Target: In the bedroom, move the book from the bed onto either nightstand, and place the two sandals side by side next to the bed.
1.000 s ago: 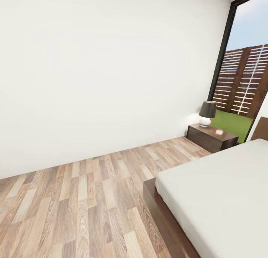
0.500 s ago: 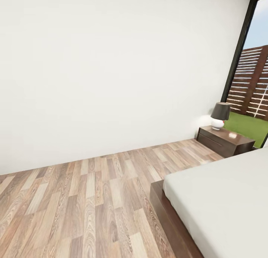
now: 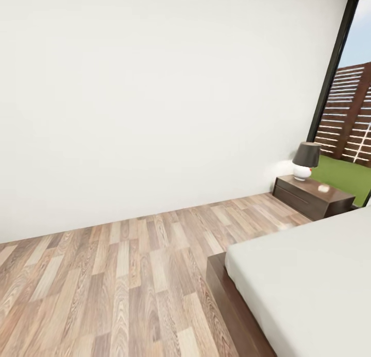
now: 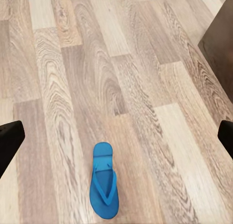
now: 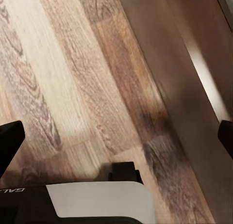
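Rolling beside the bed toward the sandal on the floor near it, both grippers spread wide and empty, ready to pick.

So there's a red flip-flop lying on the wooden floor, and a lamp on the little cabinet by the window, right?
Not quite: the sandal is bright blue, not red, as the left wrist view shows. It does lie on the wooden floor, and the head view shows the lamp on the nightstand by the window.

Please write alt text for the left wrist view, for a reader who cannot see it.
One bright blue sandal lies flat on the wood-plank floor, strap side up. The dark fingertips of the open left gripper show at both side edges, empty.
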Motion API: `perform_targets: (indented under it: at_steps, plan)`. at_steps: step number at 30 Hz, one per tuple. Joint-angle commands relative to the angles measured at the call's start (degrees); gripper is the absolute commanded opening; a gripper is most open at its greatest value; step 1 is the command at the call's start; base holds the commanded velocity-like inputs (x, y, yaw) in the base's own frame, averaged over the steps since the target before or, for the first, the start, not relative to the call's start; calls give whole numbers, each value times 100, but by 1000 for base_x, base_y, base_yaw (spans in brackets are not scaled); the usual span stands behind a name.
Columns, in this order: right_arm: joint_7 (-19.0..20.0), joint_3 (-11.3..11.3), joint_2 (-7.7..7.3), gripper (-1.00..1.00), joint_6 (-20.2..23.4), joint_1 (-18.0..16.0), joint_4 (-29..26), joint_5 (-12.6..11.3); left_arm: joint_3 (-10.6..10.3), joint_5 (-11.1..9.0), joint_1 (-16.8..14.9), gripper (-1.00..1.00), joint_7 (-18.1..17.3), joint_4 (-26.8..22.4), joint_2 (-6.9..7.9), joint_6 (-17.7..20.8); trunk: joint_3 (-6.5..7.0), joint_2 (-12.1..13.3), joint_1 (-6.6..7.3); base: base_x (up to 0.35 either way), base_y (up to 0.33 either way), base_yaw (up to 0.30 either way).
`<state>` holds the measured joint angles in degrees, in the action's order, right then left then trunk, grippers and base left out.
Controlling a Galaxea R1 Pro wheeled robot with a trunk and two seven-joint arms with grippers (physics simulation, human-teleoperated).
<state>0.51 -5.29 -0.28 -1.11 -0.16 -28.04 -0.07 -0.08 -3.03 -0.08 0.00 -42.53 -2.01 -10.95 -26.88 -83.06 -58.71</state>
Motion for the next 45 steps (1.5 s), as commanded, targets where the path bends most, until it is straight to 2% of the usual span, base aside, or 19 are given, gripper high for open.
perform_targets:
  at_steps: [1, 30, 31, 33, 35, 36, 37, 38, 39, 41, 45]
  plan:
    - [7, -10, 2, 100, -12, -2, 0, -1, -1, -31, -1, 100, 0, -1, -1, -12, -5, -2, -2, 190, -1, 0]
    - [17, 43, 14, 100, 6, -3, -77, 36, -1, -31, -1, 100, 0, -9, -1, -6, -5, -2, -2, 21, 0, 0]
    - [9, 52, 30, 100, 15, -5, -102, 39, -1, -31, -1, 100, 0, -9, -1, -6, -5, -2, -2, 0, 0, 0]
    - [-12, 116, 196, 100, 51, -17, -232, 45, -1, -31, -1, 100, 0, -10, -1, -4, -5, -2, -2, 0, 0, 0]
    - [-21, 182, 421, 100, 105, -50, -388, 45, -1, -31, -1, 100, 0, -10, -1, -4, -5, -2, -2, 0, 0, 0]
    - [-22, 193, 459, 100, 129, -79, -413, 45, -1, -31, -1, 100, 0, -10, -1, -4, -5, -2, -2, 0, 0, 0]
    - [-23, 210, 516, 100, 237, -269, -448, 36, -1, -31, -1, 100, 0, -10, -1, -4, -5, -2, -2, 0, 0, 0]
    - [-7, 222, 568, 100, 498, -691, -478, 9, -1, -31, -1, 100, 0, -12, -1, -3, -5, -2, -2, 0, 0, 0]
    - [0, 226, 579, 100, 616, -857, -483, 0, -1, -31, -1, 100, 0, -13, -1, -3, -5, -2, -2, 0, 0, 0]
    - [24, 233, 607, 100, 1193, -1524, -495, -22, -1, -31, -1, 100, 0, -16, -5, -3, -5, -2, -2, 0, 0, 0]
    - [49, 238, 620, 100, 1987, -2165, -625, -34, 3, -31, -1, 100, -3, -20, -24, -2, -5, -2, -2, 0, 0, 0]
